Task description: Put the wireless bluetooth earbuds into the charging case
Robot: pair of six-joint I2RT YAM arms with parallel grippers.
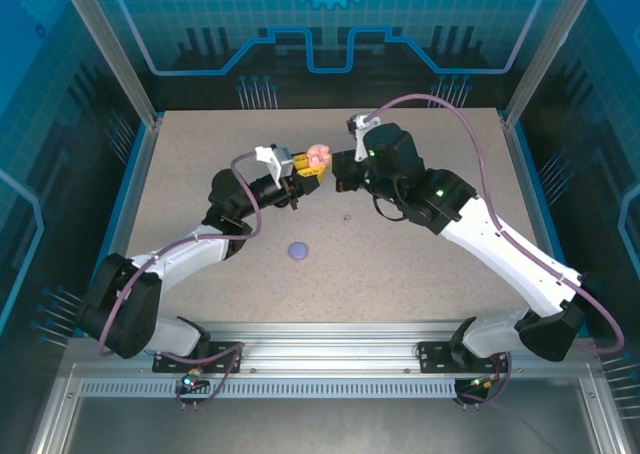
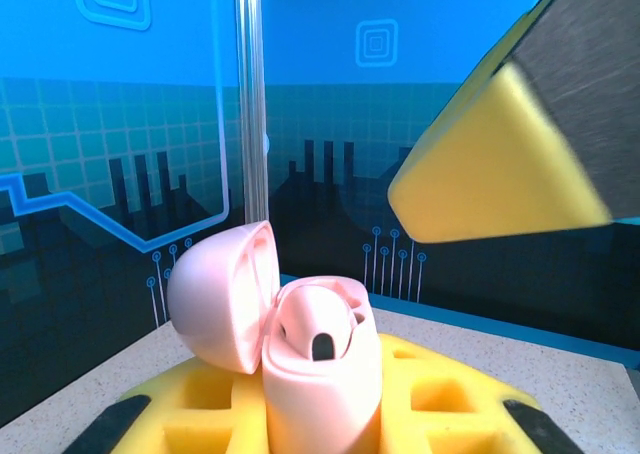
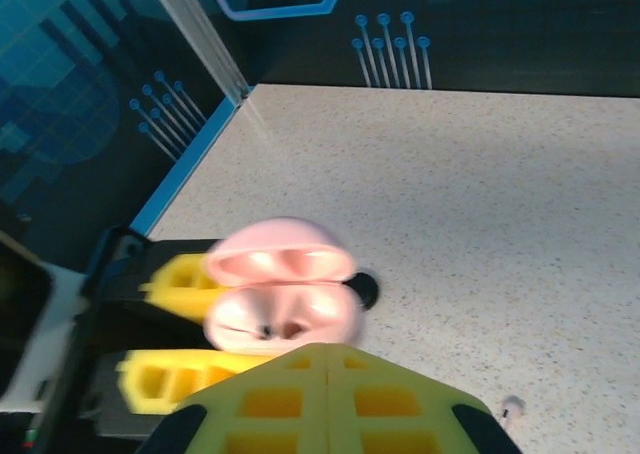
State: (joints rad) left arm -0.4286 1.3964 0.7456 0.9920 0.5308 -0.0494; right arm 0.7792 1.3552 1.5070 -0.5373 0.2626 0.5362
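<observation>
The pink charging case [image 2: 320,374] is clamped upright between the yellow fingers of the left gripper [image 1: 303,164] and is held clear of the table [image 1: 400,274], with its lid [image 2: 225,299] hinged open to one side. The right gripper [image 1: 340,171] is poised just beside the open mouth, its fingers pressed together. Whether an earbud is pinched between them cannot be told. A dark slot is seen in the case's well, but whether an earbud is seated there cannot be made out.

Several failures are judged possible. So small an earbud could be dropped if its stem is not lined up with the socket before release, and it could bounce off the rim onto the table. If the right fingers are pushed in off-centre, the lid could be knocked shut or the case twisted in its grip. A hard press could also slide the case down between the yellow pads.

Counted:
- one pink case, open
- one lilac round case [image 1: 298,249], seemingly closed, lying on the table nearer the arm bases
- one tiny pale piece [image 1: 347,217], possibly an earbud, lying on the table near the right gripper
- two grippers
</observation>
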